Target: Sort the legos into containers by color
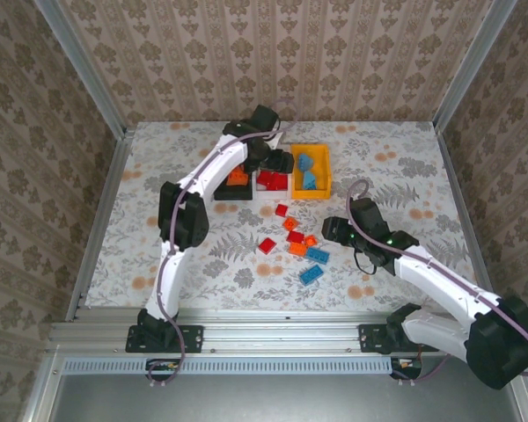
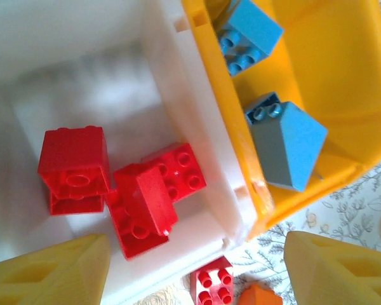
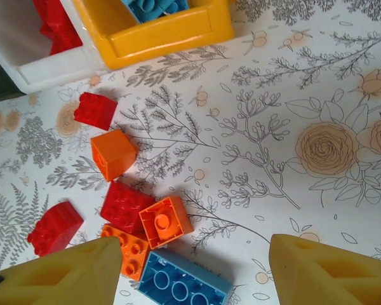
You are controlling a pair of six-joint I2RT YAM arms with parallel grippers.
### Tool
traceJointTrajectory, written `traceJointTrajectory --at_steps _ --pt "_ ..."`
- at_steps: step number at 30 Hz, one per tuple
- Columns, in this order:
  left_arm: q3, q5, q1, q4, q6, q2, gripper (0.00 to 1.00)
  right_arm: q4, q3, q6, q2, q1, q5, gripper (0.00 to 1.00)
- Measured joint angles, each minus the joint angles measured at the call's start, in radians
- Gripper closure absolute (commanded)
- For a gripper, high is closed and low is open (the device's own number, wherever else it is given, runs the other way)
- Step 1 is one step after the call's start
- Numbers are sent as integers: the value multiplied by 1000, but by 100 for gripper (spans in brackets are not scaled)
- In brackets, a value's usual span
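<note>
Left gripper hovering wide open, empty, over white plastic bin holding glossy red studded bricks. Right gripper spreading wide, empty, above loose pile on floral tablecloth. Light blue rectangular brick lying under its jaws. Best move looking like straight descent, closing across smooth flat sides, not studs. Blue belonging in yellow-orange plastic bin. Small orange brick sitting just beside, risking drag.

Robot test cell, aluminium frame rails, damask-patterned panel walls, floral-print tabletop
</note>
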Motion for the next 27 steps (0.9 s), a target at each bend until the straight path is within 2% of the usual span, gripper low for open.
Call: traceJointTrajectory --at_steps 2,4,8,10,13,16,18,21,27 --pt "-147 -19 -17 36 7 -121 14 -2 2 -1 -10 0 0 36" --pt "-368 -55 -47 115 13 -296 2 -4 2 -1 -13 0 0 36" --pt "-829 -145 -151 322 14 -658 0 -5 2 -2 -11 0 0 36" --pt "-995 -163 -193 394 -2 -754 0 -3 2 -2 0 0 1 36" --pt "-1117 -161 -190 443 -23 -734 5 -3 2 -7 32 0 4 35" --pt "-1155 -173 -201 454 -24 -655 11 -2 2 -9 57 0 8 35" --pt "-1150 -181 -225 451 -15 -610 18 -2 2 -9 66 0 8 35" --pt "-1118 -190 -248 443 3 -547 21 -2 2 -9 72 0 8 35" --pt "-1069 -184 -234 442 24 -461 28 -10 2 -13 62 0 17 35"
